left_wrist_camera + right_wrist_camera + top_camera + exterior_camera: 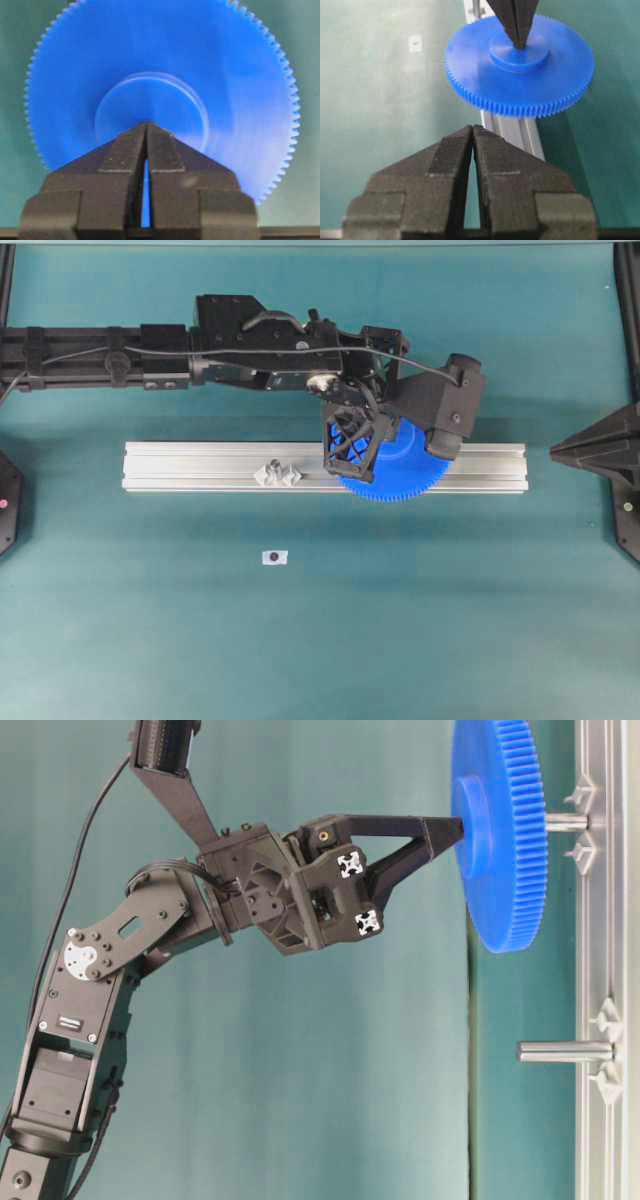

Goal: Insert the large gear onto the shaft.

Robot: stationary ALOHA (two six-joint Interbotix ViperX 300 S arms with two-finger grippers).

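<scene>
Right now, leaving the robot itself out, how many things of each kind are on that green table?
Blue gear: 1
Metal pins: 2, upper pin and lower pin
Silver rail: 1
White tag: 1
Total: 5

Directly past the shut tips of the left pincer (452,828): the large gear (497,835), its broad blue disc covering the aluminium rail (200,468) there and blocking any straight push through. Farther along the rail from those tips, well apart from the gear: a bare upright pin (565,1051) on its clear mount, standing proud in the path of a low sweep. To either side of the rail, away from the tips: open green surface (420,630), broken only by a small white tag (274,557).
</scene>
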